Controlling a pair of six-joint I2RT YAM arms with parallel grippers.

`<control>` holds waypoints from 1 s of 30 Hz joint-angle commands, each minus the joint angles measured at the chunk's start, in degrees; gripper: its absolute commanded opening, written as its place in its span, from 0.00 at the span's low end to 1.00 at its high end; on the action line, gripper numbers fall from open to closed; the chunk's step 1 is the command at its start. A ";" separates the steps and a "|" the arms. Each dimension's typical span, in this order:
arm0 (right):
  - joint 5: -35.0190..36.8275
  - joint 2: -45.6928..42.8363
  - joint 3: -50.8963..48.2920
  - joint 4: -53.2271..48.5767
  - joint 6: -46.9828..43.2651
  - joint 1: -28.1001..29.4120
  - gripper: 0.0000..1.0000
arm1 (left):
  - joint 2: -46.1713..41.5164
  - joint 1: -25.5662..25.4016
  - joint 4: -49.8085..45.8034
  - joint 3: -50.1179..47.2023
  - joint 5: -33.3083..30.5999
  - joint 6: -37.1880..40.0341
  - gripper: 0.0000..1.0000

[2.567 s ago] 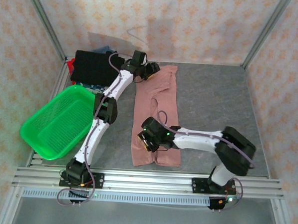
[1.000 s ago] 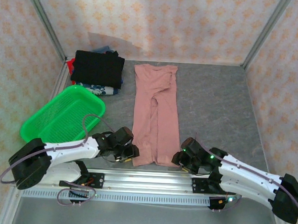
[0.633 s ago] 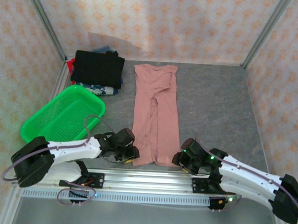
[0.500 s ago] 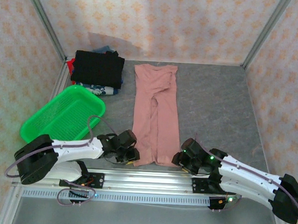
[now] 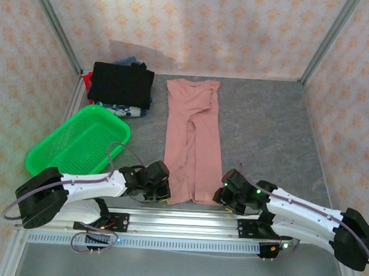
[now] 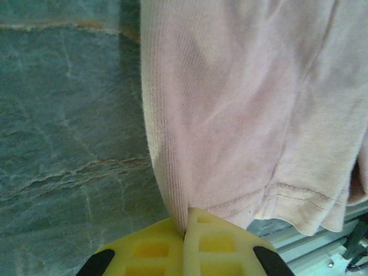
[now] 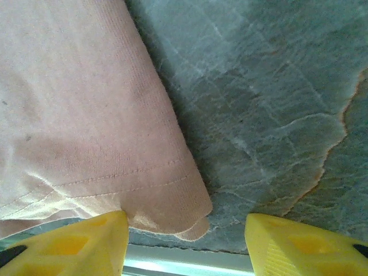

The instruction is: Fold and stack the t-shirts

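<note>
A dusty-pink t-shirt (image 5: 193,144) lies folded into a long narrow strip down the middle of the table, its hem at the near edge. My left gripper (image 5: 163,195) is shut on the shirt's near left corner; in the left wrist view the pink cloth (image 6: 241,115) is pinched between the yellow fingers (image 6: 215,244). My right gripper (image 5: 221,197) stands open at the near right corner, and that hem corner (image 7: 172,207) lies between its yellow fingers (image 7: 75,241). A stack of folded shirts, a black one (image 5: 120,83) on top, sits at the back left.
A green mesh basket (image 5: 79,148) stands at the left, beside the left arm. The aluminium rail (image 5: 186,223) runs along the near edge just to the near side of both grippers. Patterned walls close in the grey table (image 5: 265,130).
The left gripper has slid a little right onto the shirt's near left corner and shut on it. The right gripper has edged in at the near right corner, its jaws slightly narrower.
</note>
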 commanded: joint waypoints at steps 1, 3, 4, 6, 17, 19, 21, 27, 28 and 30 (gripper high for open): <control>2.12 3.95 0.57 10.42 0.05 -0.23 0.56 | -2.18 -0.34 -2.39 -1.01 -1.78 0.10 0.04; 2.24 5.91 1.58 10.47 -0.52 -0.26 0.54 | -2.83 -0.32 -2.85 -1.16 -1.87 0.23 0.04; 2.20 6.91 2.25 10.56 -0.79 -0.27 0.53 | -3.15 -0.32 -2.95 -1.33 -1.93 0.24 0.03; 1.84 8.57 3.11 11.06 -1.14 -0.26 0.50 | -3.77 -0.36 -3.28 -1.69 -2.14 0.06 0.03; 2.44 11.43 7.17 8.70 -3.03 -0.35 0.18 | -5.90 -0.40 -4.45 -2.67 -2.70 0.65 0.03; 2.47 11.40 7.94 7.81 -3.45 -0.37 0.14 | -6.28 -0.36 -4.92 -2.51 -2.76 0.85 0.02; 2.02 11.45 8.48 7.44 -3.73 -0.35 0.11 | -6.55 -0.33 -5.55 -2.34 -2.74 1.15 0.02; 0.14 9.75 9.39 5.84 -3.40 -0.35 0.02 | -8.34 -0.40 -8.37 -1.50 -3.15 1.44 0.02; 0.07 9.18 9.65 5.07 -3.32 -0.35 0.01 | -8.90 -0.32 -9.08 -1.37 -3.29 1.46 0.02; -0.09 8.12 9.85 4.25 -3.21 -0.37 0.00 | -9.99 -0.37 -10.52 -1.01 -3.68 1.46 0.02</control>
